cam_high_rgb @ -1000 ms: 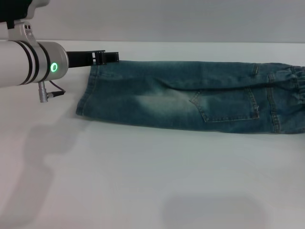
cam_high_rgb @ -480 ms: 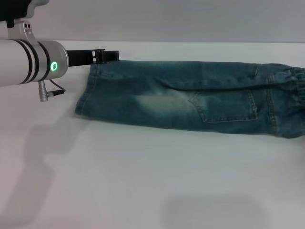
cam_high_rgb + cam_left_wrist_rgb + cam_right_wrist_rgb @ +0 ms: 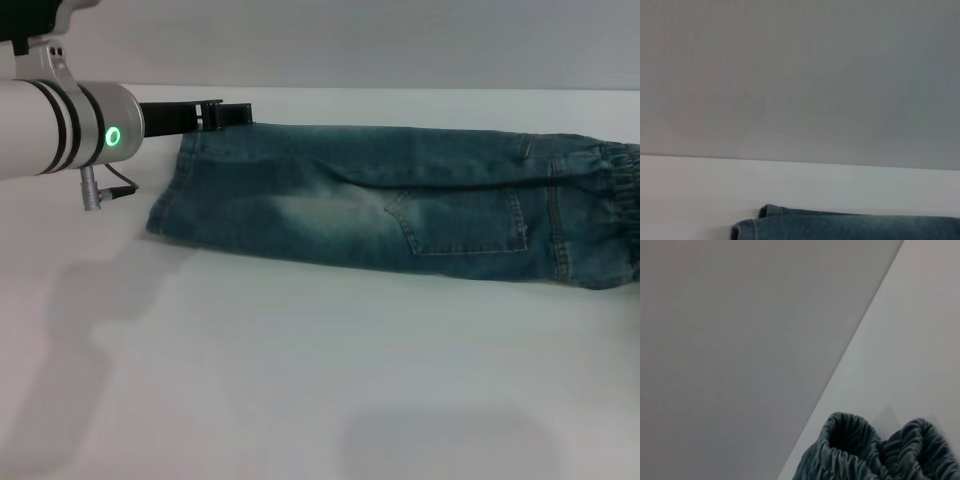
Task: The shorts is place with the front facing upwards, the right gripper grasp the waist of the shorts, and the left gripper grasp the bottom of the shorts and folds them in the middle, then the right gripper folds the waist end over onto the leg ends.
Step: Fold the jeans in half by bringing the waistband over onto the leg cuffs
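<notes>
The shorts [image 3: 390, 205] lie already doubled lengthwise into 1 long strip across the far part of the white table [image 3: 300, 380], leg ends [image 3: 168, 195] toward the robot's left and the waist [image 3: 615, 225] at the right edge of the head view. The left gripper [image 3: 228, 113] reaches in from the left, its black fingers [image 3: 215, 114] at the far corner of the leg ends, by the hem there; how far open they are, and whether cloth is really between them, cannot be told. The left wrist view shows only that hem corner and bare wall. The right gripper is outside the head view, and its wrist view shows only the puckered waist close below it, so whether it grips the band cannot be told. The lengthwise fold appears done, which leaves the waist-over-legs fold as the step in hand. To do it well, the left gripper should pin the hem corner flat so the strip does not slide, while the right lifts both layers of the waist together, carries them high enough to clear the denim, and lays the band square on the leg ends with edges lined up. Heavy denim and a bulky band will tend to spring open, so release late and low.
</notes>
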You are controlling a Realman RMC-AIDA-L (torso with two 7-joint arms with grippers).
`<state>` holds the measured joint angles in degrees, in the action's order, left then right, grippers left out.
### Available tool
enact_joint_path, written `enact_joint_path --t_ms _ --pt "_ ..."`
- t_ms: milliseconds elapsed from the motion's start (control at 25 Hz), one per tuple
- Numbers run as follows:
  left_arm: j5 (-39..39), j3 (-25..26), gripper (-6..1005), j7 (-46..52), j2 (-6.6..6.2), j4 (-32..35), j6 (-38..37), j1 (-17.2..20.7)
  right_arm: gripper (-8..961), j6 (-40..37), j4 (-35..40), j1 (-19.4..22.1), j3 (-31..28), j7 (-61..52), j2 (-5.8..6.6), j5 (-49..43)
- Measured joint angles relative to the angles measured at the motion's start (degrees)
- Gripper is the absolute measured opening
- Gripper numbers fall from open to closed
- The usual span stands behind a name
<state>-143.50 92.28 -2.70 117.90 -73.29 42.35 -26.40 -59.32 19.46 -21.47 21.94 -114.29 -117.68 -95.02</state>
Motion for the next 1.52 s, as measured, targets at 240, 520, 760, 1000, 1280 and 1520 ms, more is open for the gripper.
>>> enact_joint_path --t_ms 240,520,760,1000,1280,1520 --pt "0.90 0.15 846 -0.83 -0.03 0.30 0.01 -0.03 300 -0.12 0.23 0.04 1.19 0.58 0.10 -0.01" --pt "1.04 0.18 846 -1.26 -0.05 1.05 -0.48 -0.06 154 -0.61 0.79 0.51 1.00 0.90 0.00 0.11" --pt "1.11 -0.77 845 -1.32 0.17 2.24 -2.56 0.28 44 -8.62 5.18 2.33 0.58 0.83 -0.92 3.61" --pt "3.47 -3.65 845 -1.43 0.26 4.59 -7.36 0.90 27 -16.11 10.35 1.52 1.02 -3.92 -0.68 6.86" --pt "10.84 -7.99 845 -4.50 0.29 7.37 -12.79 1.15 28 -17.59 14.28 -3.41 4.24 -8.37 0.09 6.26" --pt "14.04 -11.63 844 -5.34 0.35 9.15 -15.33 0.94 27 -16.50 16.15 -8.79 8.89 -10.71 0.93 6.15"
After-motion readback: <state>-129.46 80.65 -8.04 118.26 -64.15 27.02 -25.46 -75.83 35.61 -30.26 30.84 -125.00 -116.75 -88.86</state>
